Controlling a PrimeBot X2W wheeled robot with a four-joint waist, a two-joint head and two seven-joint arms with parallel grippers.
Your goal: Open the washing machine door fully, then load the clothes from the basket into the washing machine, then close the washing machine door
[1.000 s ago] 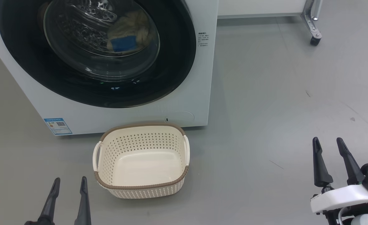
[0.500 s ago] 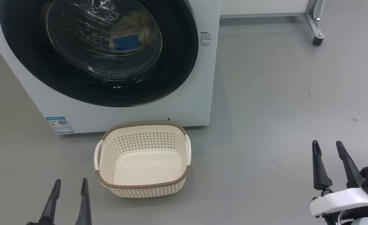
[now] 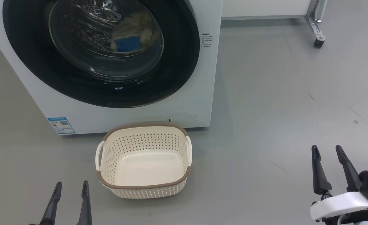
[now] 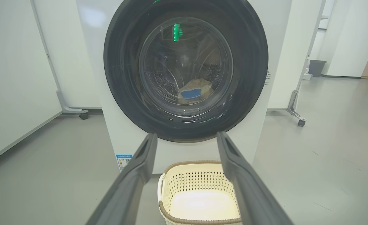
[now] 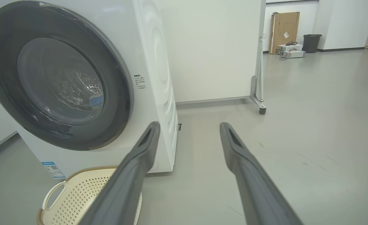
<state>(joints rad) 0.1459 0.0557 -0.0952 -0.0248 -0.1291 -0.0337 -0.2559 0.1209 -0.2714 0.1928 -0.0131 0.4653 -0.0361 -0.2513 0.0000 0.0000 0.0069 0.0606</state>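
Washing machine door (image 3: pixel 101 50): round, glossy blk rim; basket (image 3: pixel 143 192): perforated cream plastic.

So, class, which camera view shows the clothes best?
Head view: the clothes show largest, yellow and blue, behind the washing machine door. Left wrist view shows them smaller; right wrist view, a blue sliver.

Shut washing machine door (image 3: pixel 179 70) — clothes (image 3: pixel 136 26) behind its glass — empty basket (image 3: pixel 143 187).

Grey floor (image 3: pixel 280 93): washing machine (image 3: pixel 133 115), basket (image 3: pixel 143 193)
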